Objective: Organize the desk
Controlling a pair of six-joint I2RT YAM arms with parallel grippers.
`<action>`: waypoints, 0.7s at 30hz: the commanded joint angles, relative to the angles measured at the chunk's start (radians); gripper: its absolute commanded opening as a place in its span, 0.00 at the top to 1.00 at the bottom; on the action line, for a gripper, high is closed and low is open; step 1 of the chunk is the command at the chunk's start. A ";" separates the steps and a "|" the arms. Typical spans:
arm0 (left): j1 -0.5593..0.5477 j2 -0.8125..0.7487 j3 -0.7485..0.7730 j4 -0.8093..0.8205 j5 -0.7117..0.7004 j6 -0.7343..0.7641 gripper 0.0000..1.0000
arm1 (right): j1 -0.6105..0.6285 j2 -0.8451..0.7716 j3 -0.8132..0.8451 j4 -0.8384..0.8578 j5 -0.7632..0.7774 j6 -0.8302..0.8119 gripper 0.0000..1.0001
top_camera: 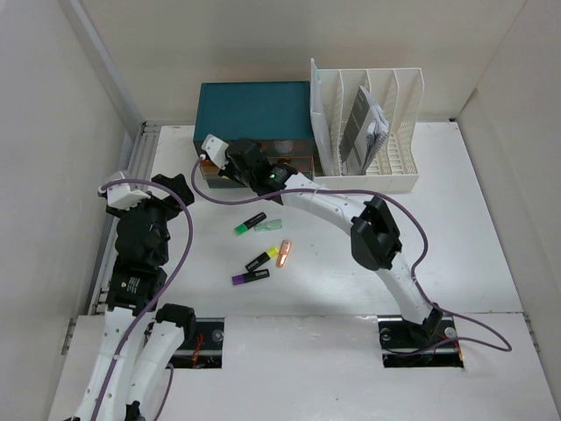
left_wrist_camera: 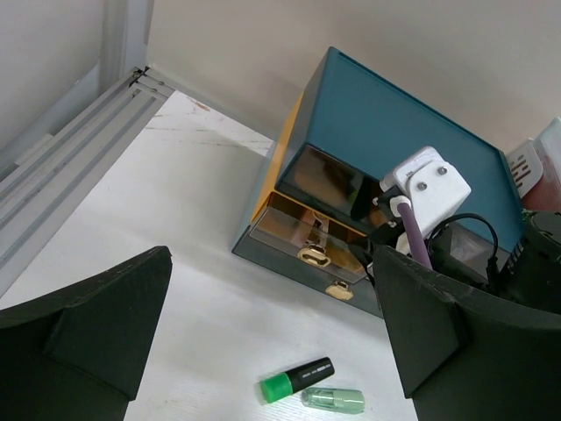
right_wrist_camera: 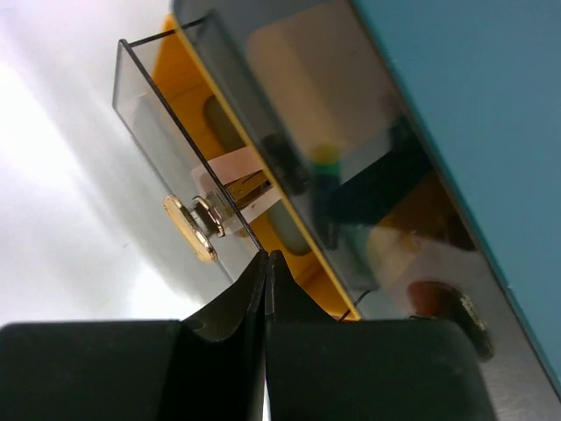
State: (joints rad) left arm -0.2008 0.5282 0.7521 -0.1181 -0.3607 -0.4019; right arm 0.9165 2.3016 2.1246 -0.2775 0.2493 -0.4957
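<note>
1. Left jaws hang wide and empty over the white counter, which fills the scene; a careless drop could scatter the loose pens mid-counter.
2. Right jaws, pressed shut beside the drawer knob, could slip and shove the teal box backward.

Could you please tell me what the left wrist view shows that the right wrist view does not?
Only the left wrist view shows the open left gripper, a green highlighter and a small pale green item lying on the desk, the rail along its edge, and the right arm's wrist at the box. Only the right wrist view shows the right gripper, shut, with nothing visible between its fingers. Both show the teal drawer box and a partly pulled-out drawer with a gold knob.
</note>
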 commanded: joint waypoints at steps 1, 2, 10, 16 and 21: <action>0.001 -0.002 -0.003 0.031 -0.012 0.003 0.03 | -0.022 0.048 0.032 -0.009 0.120 0.017 1.00; 0.001 -0.002 -0.003 0.031 -0.012 0.003 0.03 | -0.031 0.061 0.032 -0.009 0.120 0.008 1.00; 0.001 -0.002 -0.003 0.031 -0.012 0.003 0.03 | -0.064 0.079 0.032 0.018 0.160 -0.001 1.00; 0.001 -0.002 -0.003 0.031 -0.012 0.003 0.03 | -0.064 0.088 0.023 0.038 0.200 -0.010 1.00; 0.001 0.007 -0.003 0.031 -0.012 0.003 0.03 | -0.064 0.038 -0.029 0.038 0.138 -0.010 1.00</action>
State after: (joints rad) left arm -0.2008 0.5289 0.7521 -0.1181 -0.3641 -0.4019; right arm 0.9058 2.3383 2.1361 -0.1970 0.3218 -0.4995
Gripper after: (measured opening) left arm 0.977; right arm 0.009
